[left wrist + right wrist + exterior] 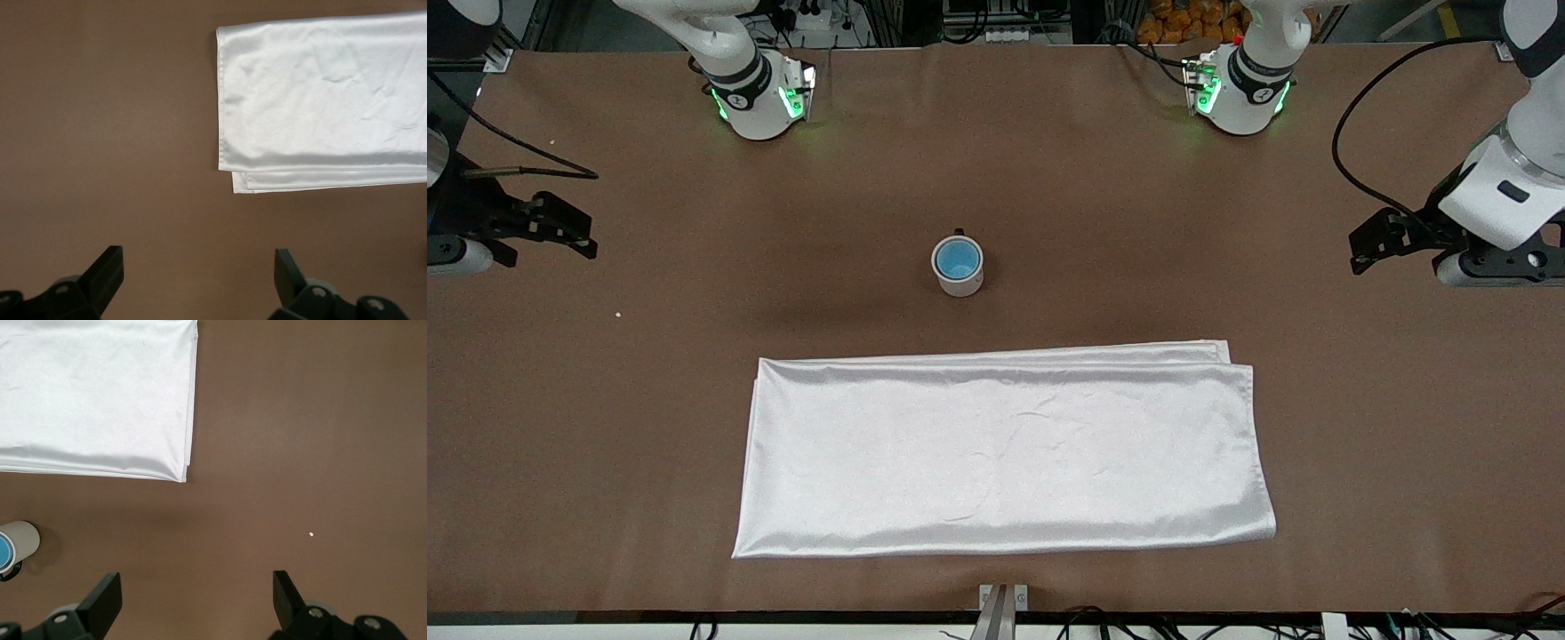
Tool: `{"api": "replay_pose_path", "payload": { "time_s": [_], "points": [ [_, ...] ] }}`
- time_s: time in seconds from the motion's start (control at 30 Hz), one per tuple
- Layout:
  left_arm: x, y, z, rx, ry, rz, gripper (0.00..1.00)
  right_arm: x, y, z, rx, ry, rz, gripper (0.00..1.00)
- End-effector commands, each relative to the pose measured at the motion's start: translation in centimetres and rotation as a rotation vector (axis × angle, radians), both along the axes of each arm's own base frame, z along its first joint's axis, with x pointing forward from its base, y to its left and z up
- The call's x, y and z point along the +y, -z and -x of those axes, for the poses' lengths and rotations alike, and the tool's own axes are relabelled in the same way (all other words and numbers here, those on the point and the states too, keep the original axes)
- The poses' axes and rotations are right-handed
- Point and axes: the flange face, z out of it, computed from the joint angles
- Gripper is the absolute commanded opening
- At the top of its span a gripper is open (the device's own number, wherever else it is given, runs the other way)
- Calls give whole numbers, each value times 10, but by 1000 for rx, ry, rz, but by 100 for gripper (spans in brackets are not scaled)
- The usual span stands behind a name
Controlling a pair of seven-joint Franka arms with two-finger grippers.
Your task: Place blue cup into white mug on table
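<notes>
The white mug [961, 284] stands upright near the middle of the brown table [1138, 222], its small black handle turned toward the robots' bases. The blue cup [957, 259] sits inside it, and only its bright blue inside shows within the mug's rim. In the right wrist view the white mug [24, 540] and a sliver of the blue cup [3, 551] show at the frame's edge. My left gripper [1358, 250] [199, 267] hangs open and empty over the left arm's end of the table. My right gripper [580, 229] [197, 587] hangs open and empty over the right arm's end.
A shiny white folded cloth [1005, 453] [320, 93] [93, 393] lies flat, nearer to the front camera than the mug. A tiny white crumb [618, 314] [311, 534] rests on the felt toward the right arm's end. Black cables trail by both grippers.
</notes>
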Motion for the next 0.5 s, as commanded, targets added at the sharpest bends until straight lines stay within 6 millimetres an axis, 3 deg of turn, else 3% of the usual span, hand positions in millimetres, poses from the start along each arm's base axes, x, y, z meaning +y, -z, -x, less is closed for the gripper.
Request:
{"api": "replay_pose_path", "payload": {
  "time_s": [0.0,0.47],
  "points": [
    [10,-7,3,-2,3,7,100,1,-1,-3,6,2,-19,100],
    [10,-7,2,-4,-17,11,100,1,3,-4,12,2,-19,100]
  ]
}}
